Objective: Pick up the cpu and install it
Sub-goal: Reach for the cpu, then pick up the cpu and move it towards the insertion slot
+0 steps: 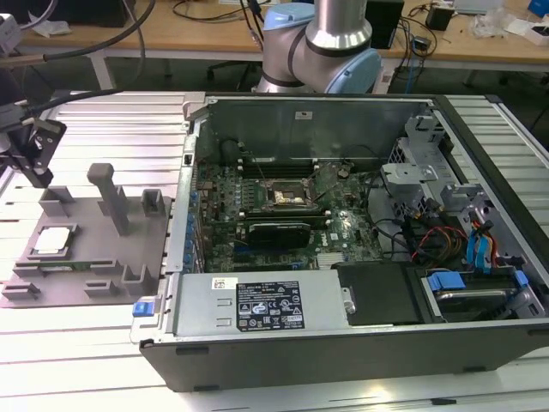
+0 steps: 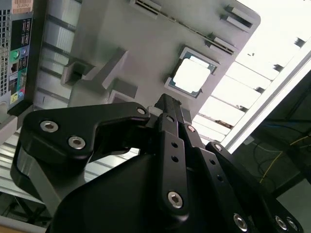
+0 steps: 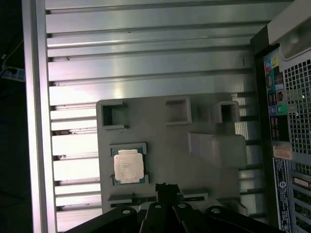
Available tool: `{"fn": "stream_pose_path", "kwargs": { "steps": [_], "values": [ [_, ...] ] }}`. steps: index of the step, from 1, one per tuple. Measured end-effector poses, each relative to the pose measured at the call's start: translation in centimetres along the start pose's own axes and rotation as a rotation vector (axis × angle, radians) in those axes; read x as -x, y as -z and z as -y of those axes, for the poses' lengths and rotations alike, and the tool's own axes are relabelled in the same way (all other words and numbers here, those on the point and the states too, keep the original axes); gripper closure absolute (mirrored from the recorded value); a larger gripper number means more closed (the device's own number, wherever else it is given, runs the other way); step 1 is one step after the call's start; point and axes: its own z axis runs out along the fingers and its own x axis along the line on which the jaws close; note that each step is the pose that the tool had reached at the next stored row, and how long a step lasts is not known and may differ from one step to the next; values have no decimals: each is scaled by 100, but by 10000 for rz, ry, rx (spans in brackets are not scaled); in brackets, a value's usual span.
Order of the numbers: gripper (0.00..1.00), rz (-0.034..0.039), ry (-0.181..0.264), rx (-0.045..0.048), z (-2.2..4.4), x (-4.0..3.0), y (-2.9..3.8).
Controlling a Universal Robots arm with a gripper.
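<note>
1. Pose: in the exterior view the arm (image 1: 339, 34) rises behind the open pc case (image 1: 343, 335) & reaches toward the exterior view's left. The pincer (image 1: 36, 176) points down over the far edge of the grey holder plate (image 1: 129, 257).
2. Pincer state: in the second wrist view the black fingers (image 2: 167, 126) come together into one narrow tip, closed, w/ nothing btw them. The first wrist view gives the same closed tip.
3. Cpu (image 1: 51, 240): it lies flat, silver top up, in a square recess of the holder plate. The plate rests on the slatted counter (image 1: 86, 352), at the exterior view's left of the case. The pincer is above & near the cpu, not touching it.
4. Exterior view vs. wrist views: the exterior view gives the inside of the case w/ the dark socket (image 1: 287, 196), well apart from the cpu. Both wrist views give the cpu (image 3: 129, 165) from above w/ its green rim, & the port panel (image 3: 277, 97) on the outside of the case.
</note>
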Motion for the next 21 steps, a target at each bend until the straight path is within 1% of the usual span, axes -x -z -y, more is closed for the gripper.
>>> {"fn": "stream_pose_path", "kwargs": {
  "steps": [13, 14, 17, 19, 21],
  "values": [
    [89, 1, -3, -1, 1, -14, 0],
    [89, 10, -1, 1, 2, -34, -1],
    [89, 37, 1, 2, 12, -147, -15],
    [89, 45, 1, 5, 17, -209, -33],
    [89, 48, 1, 5, 20, -241, -41]
  ]
}}
